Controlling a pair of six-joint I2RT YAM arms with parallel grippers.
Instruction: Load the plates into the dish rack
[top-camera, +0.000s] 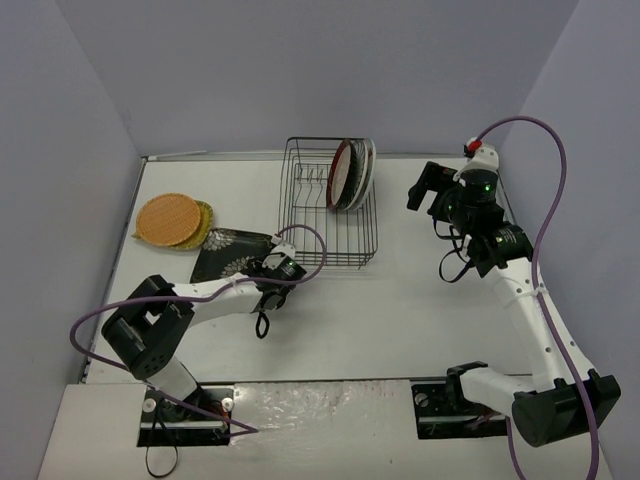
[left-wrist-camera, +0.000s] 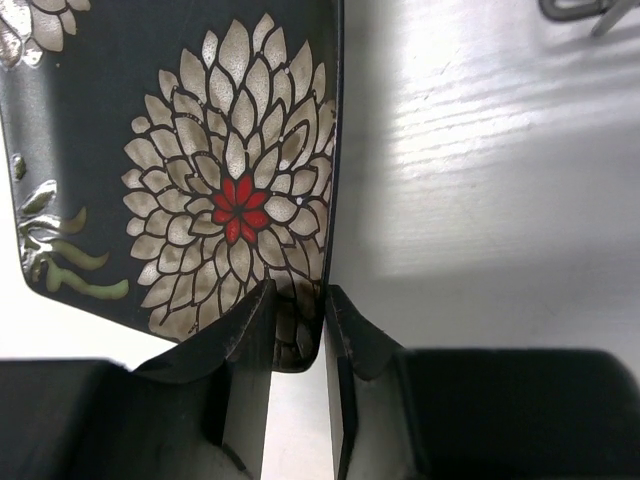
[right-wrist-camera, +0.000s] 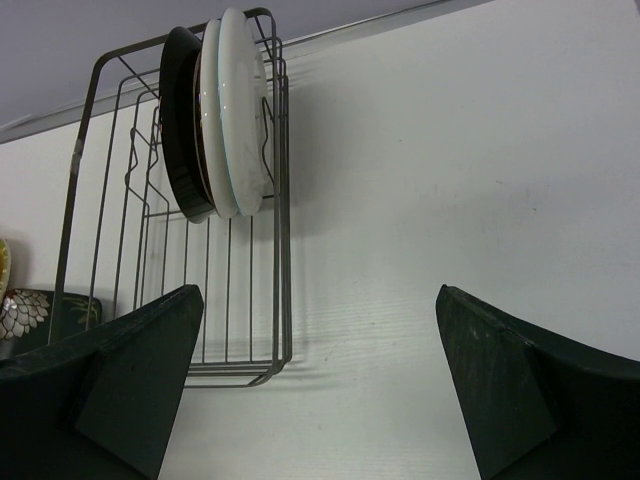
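**Plates (top-camera: 350, 173): three up in dish rack (top-camera: 305, 215), three down on desk (top-camera: 400, 310)**

The dish rack sits at the back middle of the desk. The three racked plates stand on edge at its right end, packed together. In the right wrist view the leftmost shows a dark back and the other two look white. Orange plate (top-camera: 166, 218) lies flat at far left on top of the yellow-green plate (top-camera: 205, 214), whose edge peeks out on the right. Dark square plate (top-camera: 225, 252), flower pattern, lies just beside those two, near the rack's front left corner. Left pincer (top-camera: 258, 266) is narrowed onto this plate's right-hand rim, which is caught between the two fingers (left-wrist-camera: 245, 350). Cannot tell if the plate is off the desk. Right pincer (top-camera: 424, 190) hangs over the desk to the right of the rack, spread wide, holding nothing, pointed at the racked plates.
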